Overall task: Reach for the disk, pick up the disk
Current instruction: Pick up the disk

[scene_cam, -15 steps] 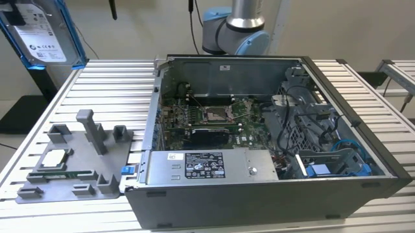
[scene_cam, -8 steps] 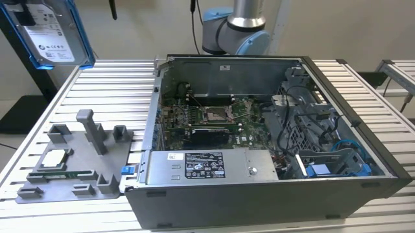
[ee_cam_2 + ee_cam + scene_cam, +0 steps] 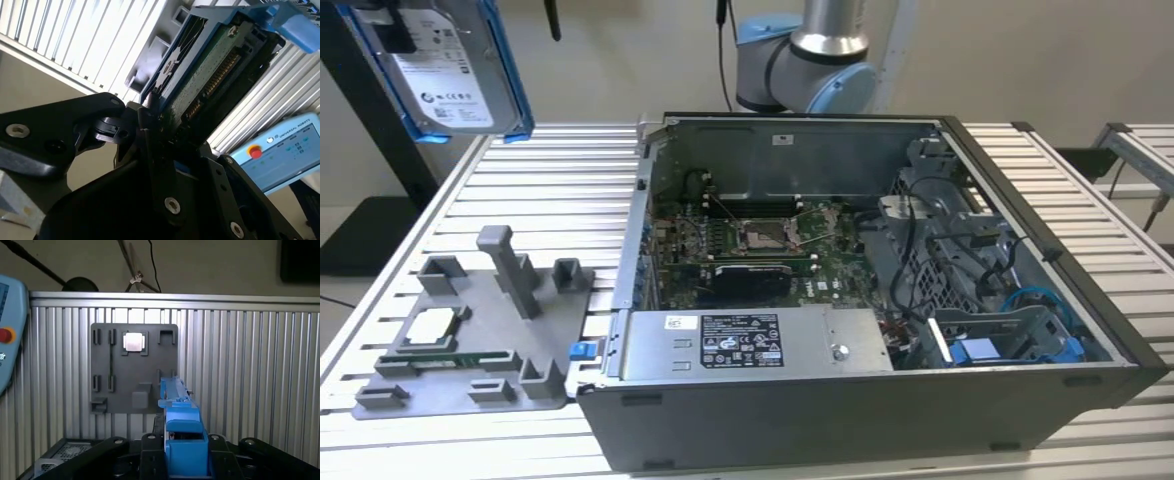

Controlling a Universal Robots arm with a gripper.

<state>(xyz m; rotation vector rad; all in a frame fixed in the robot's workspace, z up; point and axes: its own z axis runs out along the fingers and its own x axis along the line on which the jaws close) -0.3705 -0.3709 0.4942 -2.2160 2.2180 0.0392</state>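
The disk sits in the gripper; well beneath lies the fixture plate, carrying the chip, with the computer case beside it.

Silver arm with pale-blue joint caps, and a black gripper with silver screw heads

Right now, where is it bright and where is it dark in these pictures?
Exterior view: the slatted table is brightly lit, while the inside of the computer case sits in shade. Second wrist view: the table slats glare almost white behind the disk, and the black jaws clamped on it look dark. First wrist view: the wall beyond the table is dim.
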